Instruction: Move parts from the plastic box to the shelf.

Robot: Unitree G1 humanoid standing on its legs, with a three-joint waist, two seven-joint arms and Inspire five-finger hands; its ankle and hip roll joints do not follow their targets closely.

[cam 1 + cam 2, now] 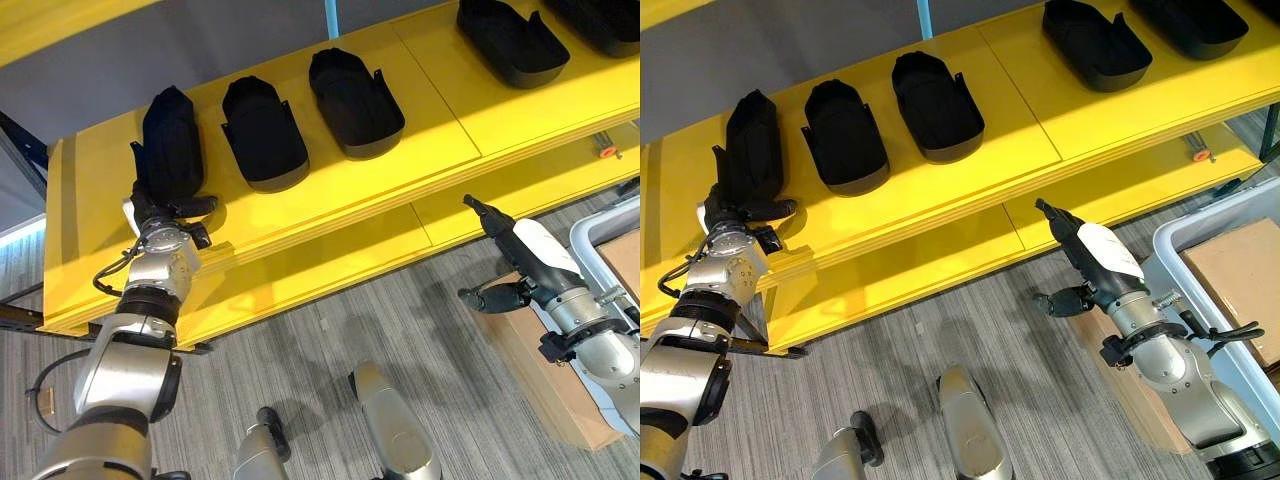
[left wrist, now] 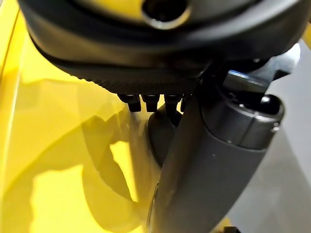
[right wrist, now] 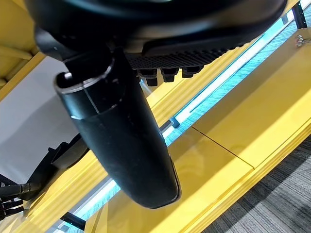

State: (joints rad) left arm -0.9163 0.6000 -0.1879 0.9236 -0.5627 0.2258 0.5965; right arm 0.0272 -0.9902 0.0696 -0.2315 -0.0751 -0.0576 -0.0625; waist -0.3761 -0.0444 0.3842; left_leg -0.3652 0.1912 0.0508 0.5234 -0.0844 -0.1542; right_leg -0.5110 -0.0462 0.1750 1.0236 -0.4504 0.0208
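Note:
Several black shoe-shaped parts lie on the yellow shelf (image 1: 440, 110). The leftmost black part (image 1: 172, 140) looks narrower than the others, lying flat, hollow side up. My left hand (image 1: 160, 212) is right at its near end, touching it, with the thumb sticking out to the side. Two more parts (image 1: 263, 132) (image 1: 355, 100) lie flat beside it, hollow side up. My right hand (image 1: 512, 243) hangs open and empty over the floor in front of the shelf's lower board (image 1: 330, 265), fingers pointing at the shelf. The pale plastic box (image 1: 1200, 225) stands at the right edge.
Three further black parts (image 1: 510, 40) (image 1: 605, 20) lie at the shelf's far right. A brown cardboard sheet (image 1: 1240, 270) lies in the plastic box, and a cardboard box (image 1: 540, 370) stands on the grey carpet beside it. A small orange item (image 1: 605, 150) lies on the lower board.

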